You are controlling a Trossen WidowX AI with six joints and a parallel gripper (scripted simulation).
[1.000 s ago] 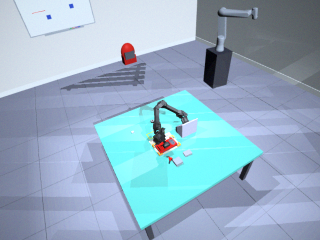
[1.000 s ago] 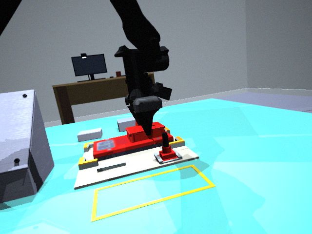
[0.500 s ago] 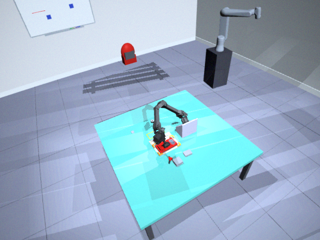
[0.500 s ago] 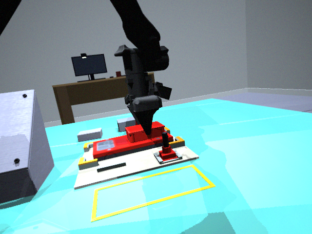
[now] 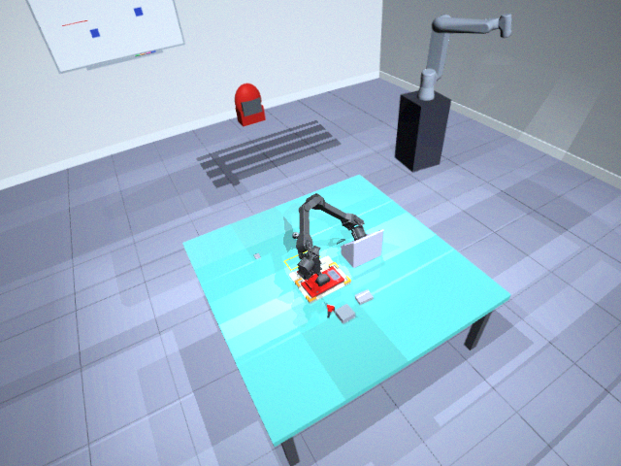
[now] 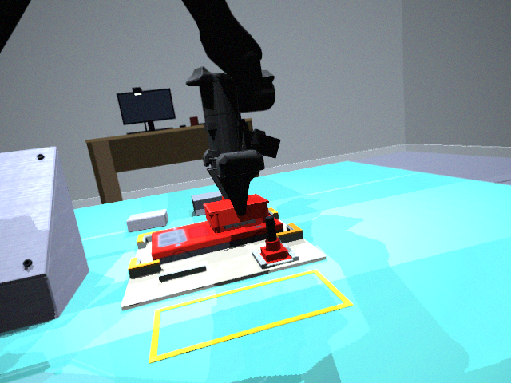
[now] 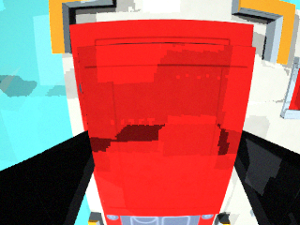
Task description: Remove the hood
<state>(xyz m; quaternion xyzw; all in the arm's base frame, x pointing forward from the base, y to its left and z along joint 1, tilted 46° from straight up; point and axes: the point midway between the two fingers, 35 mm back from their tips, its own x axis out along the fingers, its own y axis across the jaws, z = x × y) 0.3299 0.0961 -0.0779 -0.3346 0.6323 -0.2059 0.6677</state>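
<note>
The red toy car (image 5: 326, 285) (image 6: 188, 241) sits on a white base plate (image 6: 231, 267) (image 5: 332, 264) between orange corner brackets. Its red hood (image 6: 247, 207) (image 7: 163, 107) is the raised block at the car's right end in the exterior view and fills the wrist view. My gripper (image 6: 239, 211) (image 5: 306, 269) (image 7: 164, 137) points straight down on it, with one black finger on each side of the hood, and is shut on it. The hood is coming up off the car. The marked area is a yellow rectangle (image 6: 152, 333) (image 5: 287, 260) on the table just in front of the plate.
A large grey box (image 6: 29, 230) (image 5: 362, 248) stands beside the plate. Small grey blocks (image 6: 146, 220) (image 5: 364, 296) (image 5: 345, 313) lie behind the car. A red-and-black lever (image 6: 272, 247) stands on the plate's near right corner. The turquoise table (image 5: 401, 320) carries it all.
</note>
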